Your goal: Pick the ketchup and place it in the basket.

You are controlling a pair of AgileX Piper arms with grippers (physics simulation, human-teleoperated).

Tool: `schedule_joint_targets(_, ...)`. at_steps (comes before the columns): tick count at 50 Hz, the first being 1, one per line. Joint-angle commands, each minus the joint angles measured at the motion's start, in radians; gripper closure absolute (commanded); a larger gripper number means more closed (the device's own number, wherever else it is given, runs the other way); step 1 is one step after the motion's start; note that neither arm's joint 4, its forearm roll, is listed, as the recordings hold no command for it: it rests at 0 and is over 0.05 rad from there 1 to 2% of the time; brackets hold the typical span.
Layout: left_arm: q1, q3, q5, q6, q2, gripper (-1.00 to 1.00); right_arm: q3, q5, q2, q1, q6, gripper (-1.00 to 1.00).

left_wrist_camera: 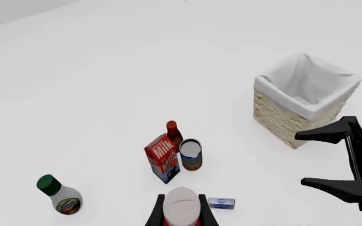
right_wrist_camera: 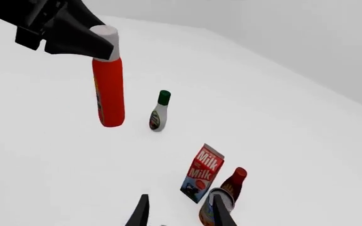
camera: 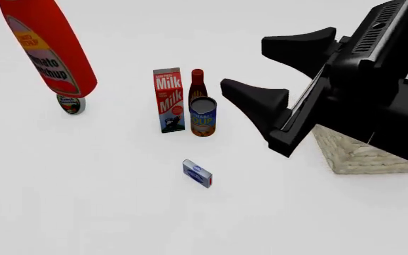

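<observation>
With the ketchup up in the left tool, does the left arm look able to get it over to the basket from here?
Probably not. The ketchup hangs clear above the table items in the left tool, but the basket stands far over on the right arm's side. The right tool hovers near the basket and could crowd the path.

The front camera sits high behind the arms and looks forward and down at the table point(camera: 83, 212). Each wrist camera rides on its own arm, high up, looking down along the fingers. All three see the milk carton point(camera: 168, 100) point(left_wrist_camera: 162, 157) point(right_wrist_camera: 201, 173) and the can point(camera: 203, 116) point(left_wrist_camera: 190, 154) point(right_wrist_camera: 215, 206) beside it.
</observation>
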Motion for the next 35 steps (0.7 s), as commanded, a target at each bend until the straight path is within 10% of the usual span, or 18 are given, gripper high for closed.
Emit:
schedule_joint_targets(1,-0.03,-0.021,0.016,0.019,-0.005,1.0,-0.085,0.046,0.045,0.086,0.054,-1.0)
schedule_joint_targets(9,-0.034,-0.008,0.005,0.023,-0.005,1.0,-0.157,0.101,0.036,0.15,0.192,-1.0)
schedule_joint_targets(35,-0.049,-0.006,0.005,0.035,0.0,1.0,-0.286,0.196,0.197,0.182,0.197,-1.0)
